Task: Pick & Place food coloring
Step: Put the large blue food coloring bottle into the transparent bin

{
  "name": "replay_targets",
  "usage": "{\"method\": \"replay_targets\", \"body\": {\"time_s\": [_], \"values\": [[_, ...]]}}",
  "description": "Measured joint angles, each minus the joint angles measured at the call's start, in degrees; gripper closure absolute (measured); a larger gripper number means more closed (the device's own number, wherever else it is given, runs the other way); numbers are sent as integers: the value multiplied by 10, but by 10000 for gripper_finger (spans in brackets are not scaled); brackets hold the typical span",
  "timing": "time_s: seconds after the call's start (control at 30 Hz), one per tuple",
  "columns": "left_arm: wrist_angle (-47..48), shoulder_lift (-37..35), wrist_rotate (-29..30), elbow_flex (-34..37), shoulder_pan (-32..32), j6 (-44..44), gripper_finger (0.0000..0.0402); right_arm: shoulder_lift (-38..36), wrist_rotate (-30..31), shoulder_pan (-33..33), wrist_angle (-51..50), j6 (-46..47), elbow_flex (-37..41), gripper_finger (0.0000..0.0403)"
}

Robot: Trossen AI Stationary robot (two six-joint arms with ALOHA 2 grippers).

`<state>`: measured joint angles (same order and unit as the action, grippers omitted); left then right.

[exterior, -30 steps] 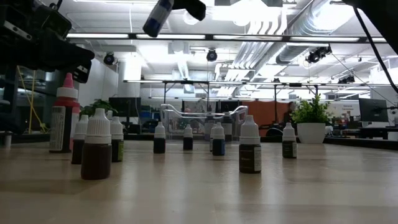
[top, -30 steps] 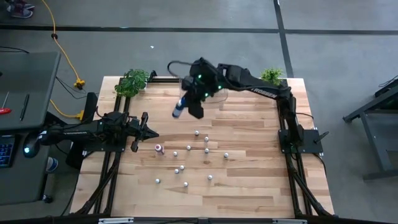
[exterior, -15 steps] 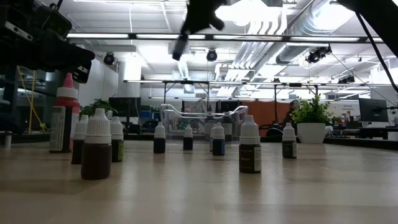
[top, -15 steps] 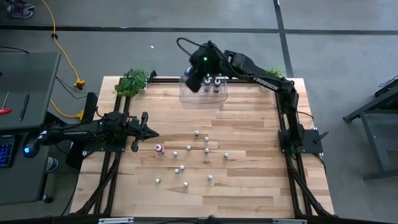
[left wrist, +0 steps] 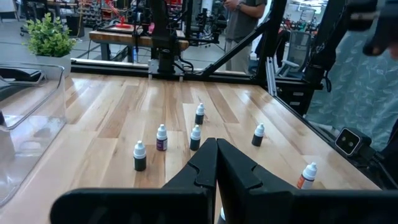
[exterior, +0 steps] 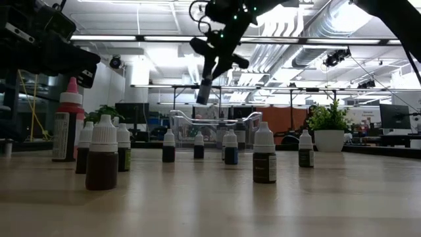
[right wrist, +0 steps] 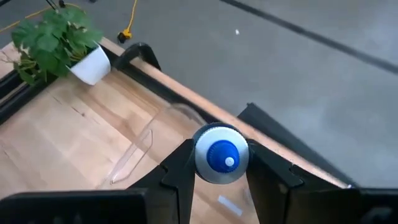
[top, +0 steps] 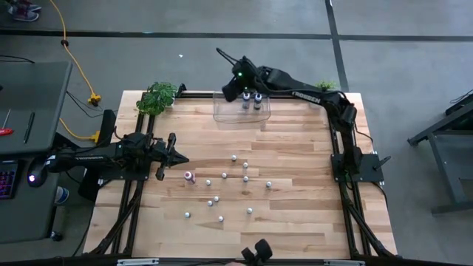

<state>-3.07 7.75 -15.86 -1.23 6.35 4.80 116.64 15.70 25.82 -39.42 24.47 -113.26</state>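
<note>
My right gripper hangs over the far edge of the table, above the clear bin, shut on a food coloring bottle with a white cap and blue tip. In the low view the bottle slants down below the fingers. Two bottles stand in the bin. Several small bottles and a pink one stand upright on the wood. My left gripper waits shut at the table's left, level, touching nothing. My right gripper pinches the bottle between its two fingers, on opposite sides just under the white cap. The cap's blue tip points back toward the wrist. The fingers slant down from above. The bottle is lifted clear, its body tilted below the fingers over the bin.
Potted plants stand at the far left corner and far right corner. The bin's clear wall lies just below the held bottle. The arms' black frames run along both side edges. A person stands beyond the table.
My right gripper has carried the bottle from over the middle of the table toward the far edge, ending above the bin. It has sunk and rolled, and the bottle now slants downward. My left arm has kept still.
</note>
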Motion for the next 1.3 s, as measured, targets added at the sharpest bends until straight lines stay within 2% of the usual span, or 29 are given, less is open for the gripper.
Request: {"method": "replay_targets", "body": {"time_s": [0.2, 0.6, 0.87, 1.3], "values": [[0, 0, 0, 0, 0, 0, 399, 13, 2, -9, 13, 39, 23, 287], [0, 0, 1, 0, 0, 0, 399, 122, -11, -20, 0, 82, -78, 287], [0, 0, 1, 0, 0, 0, 399, 171, -8, -18, -7, 92, -97, 287], [0, 0, 1, 0, 0, 0, 399, 184, 20, -15, -15, 77, -98, 286]]}}
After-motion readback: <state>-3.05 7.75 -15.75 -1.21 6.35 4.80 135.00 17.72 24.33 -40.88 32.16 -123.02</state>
